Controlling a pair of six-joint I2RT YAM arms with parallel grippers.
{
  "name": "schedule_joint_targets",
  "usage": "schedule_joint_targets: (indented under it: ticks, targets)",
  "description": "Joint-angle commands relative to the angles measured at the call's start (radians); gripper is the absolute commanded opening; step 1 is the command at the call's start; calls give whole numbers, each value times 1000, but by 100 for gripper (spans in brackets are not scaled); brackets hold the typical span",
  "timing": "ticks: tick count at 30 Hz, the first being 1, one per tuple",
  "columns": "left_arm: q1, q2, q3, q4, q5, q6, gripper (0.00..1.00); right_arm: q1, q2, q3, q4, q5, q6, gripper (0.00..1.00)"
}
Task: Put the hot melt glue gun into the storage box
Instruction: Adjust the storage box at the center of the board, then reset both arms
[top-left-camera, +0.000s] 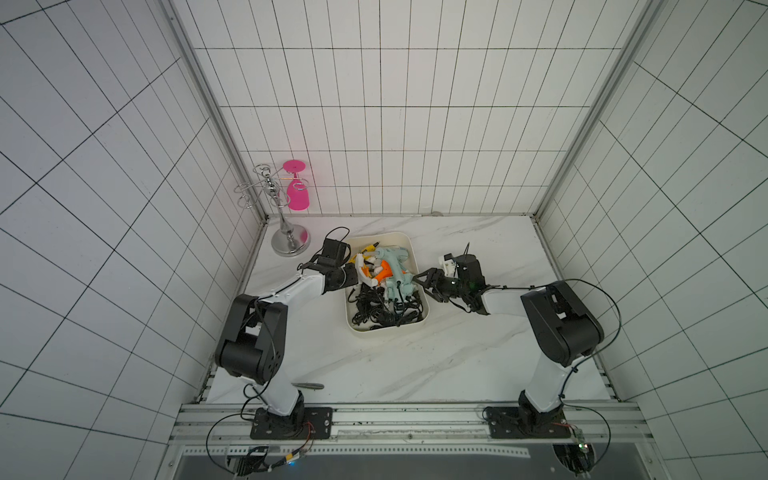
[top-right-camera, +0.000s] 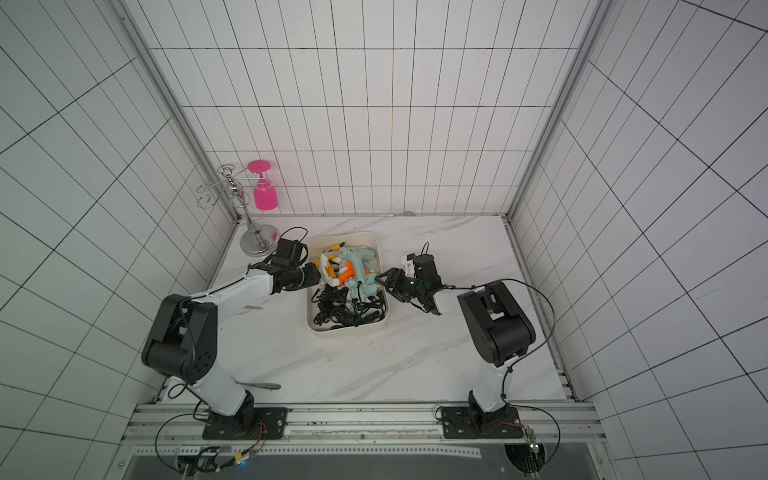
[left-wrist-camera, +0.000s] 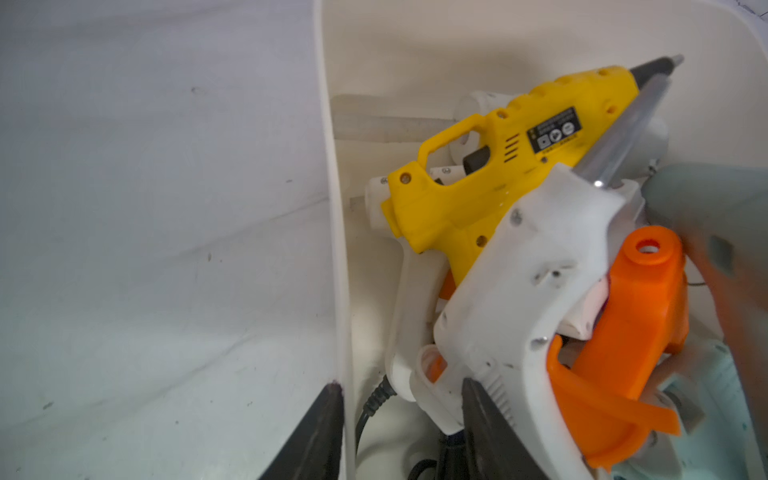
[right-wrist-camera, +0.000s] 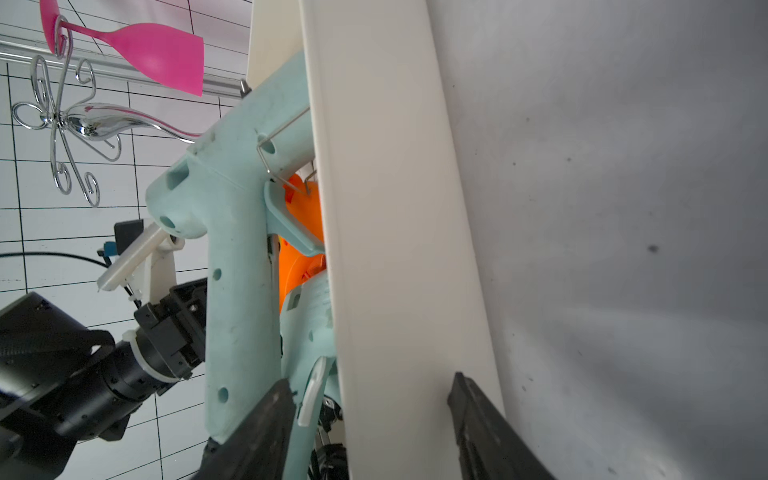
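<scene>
The cream-white storage box (top-left-camera: 386, 332) (top-right-camera: 349, 332) stands mid-table. Several hot melt glue guns are piled in it: a yellow one (left-wrist-camera: 498, 166), a white one, an orange one and mint-green ones (top-left-camera: 395, 262) (right-wrist-camera: 237, 249). My left gripper (top-left-camera: 365, 274) (left-wrist-camera: 399, 384) straddles the box's left wall (left-wrist-camera: 336, 208). Its outer finger touches the wall and its inner finger presses the white gun's handle. My right gripper (top-left-camera: 422, 286) (right-wrist-camera: 372, 378) straddles the right wall (right-wrist-camera: 395, 208), jaws apart. Its inner finger rests against a mint-green gun's handle.
Black cords (top-left-camera: 382, 311) fill the box's near half. A chrome glass rack (top-left-camera: 286, 232) holding a pink glass (top-left-camera: 297, 193) stands at the back left corner. A slim dark tool (top-left-camera: 309, 385) lies near the left arm's base.
</scene>
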Motion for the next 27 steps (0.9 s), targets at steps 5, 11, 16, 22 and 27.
schedule_joint_targets:
  ticks: [5, 11, 16, 22, 27]
  targets:
    - [-24, -16, 24, -13, 18, 85, 61, -8, -123, -33, -52, -18, -63, 64]
    - [-23, -163, -10, -79, -60, 86, 77, -122, -295, 84, -487, 121, -389, 70]
    - [-20, -360, -107, -67, -154, 77, 93, -237, -434, 82, -631, 368, -552, 86]
    - [13, -511, -263, 90, -309, 64, 99, -325, -544, -54, -551, 797, -726, 99]
    - [58, -562, -434, 362, -456, 148, 99, -435, -633, -208, -405, 888, -843, 99]
